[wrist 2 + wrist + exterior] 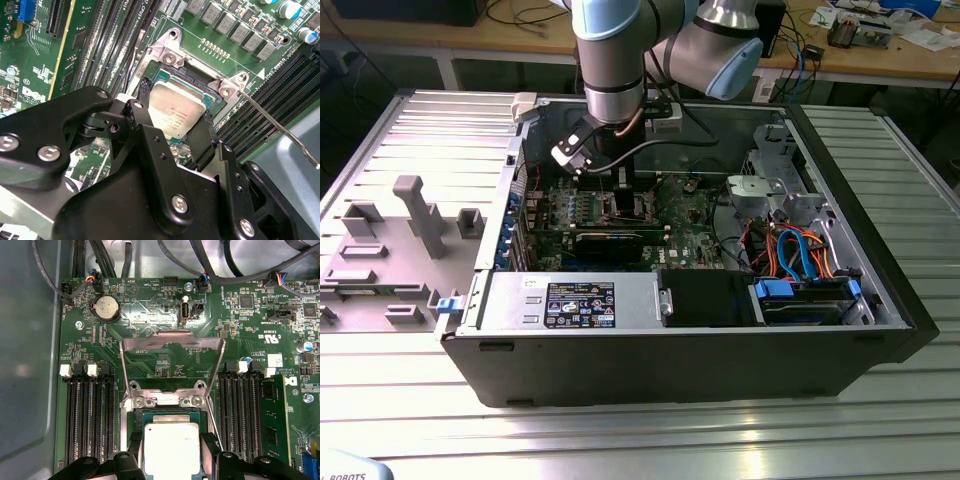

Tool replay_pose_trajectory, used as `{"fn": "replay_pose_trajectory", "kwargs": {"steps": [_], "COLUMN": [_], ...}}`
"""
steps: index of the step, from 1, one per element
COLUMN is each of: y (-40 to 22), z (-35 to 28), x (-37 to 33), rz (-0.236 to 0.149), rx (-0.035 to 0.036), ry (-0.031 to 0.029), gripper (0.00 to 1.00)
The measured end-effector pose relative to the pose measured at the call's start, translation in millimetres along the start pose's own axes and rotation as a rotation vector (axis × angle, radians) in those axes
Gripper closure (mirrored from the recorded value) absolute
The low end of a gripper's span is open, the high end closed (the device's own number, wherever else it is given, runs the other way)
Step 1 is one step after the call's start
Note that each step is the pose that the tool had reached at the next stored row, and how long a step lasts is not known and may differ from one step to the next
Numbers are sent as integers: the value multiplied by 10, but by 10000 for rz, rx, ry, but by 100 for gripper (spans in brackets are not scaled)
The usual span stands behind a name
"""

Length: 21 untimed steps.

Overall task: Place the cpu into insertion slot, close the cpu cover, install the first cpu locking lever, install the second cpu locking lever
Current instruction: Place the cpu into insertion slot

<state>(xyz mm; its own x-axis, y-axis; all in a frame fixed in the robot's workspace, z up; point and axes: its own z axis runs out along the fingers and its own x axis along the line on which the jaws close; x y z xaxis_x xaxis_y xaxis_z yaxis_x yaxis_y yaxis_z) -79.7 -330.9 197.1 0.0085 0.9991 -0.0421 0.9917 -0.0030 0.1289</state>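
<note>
The open computer case (620, 370) lies on a ribbed metal table (880, 430), and the arm (615, 70) reaches down into it. Below the fingers (200, 140) spreads the green motherboard (165, 310), with long black memory slots (87, 415) running along both outer sides of them. The gripper (172, 450) hangs low over the board, its two black fingers pressed against opposite edges of the cpu (175, 112), gripping it. Just beyond the fingertips, the cpu cover (172, 342) stands swung up and open. The insertion slot (170, 60) sits directly under the fingers, and the cpu lies between them, within its silvery rim. A thin locking lever (275, 125) sticks out free beside one finger.
</note>
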Motion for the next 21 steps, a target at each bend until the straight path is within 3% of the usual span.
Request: {"fn": "replay_pose_trajectory", "kwargs": {"steps": [10, 11, 21], "y": [0, 0, -1], "z": [8, 7, 18], "x": [1, 1, 31], "rz": [1, 0, 1], "rx": [-4, -2, -2], "ry": [6, 4, 20], "gripper": [45, 39, 39]}}
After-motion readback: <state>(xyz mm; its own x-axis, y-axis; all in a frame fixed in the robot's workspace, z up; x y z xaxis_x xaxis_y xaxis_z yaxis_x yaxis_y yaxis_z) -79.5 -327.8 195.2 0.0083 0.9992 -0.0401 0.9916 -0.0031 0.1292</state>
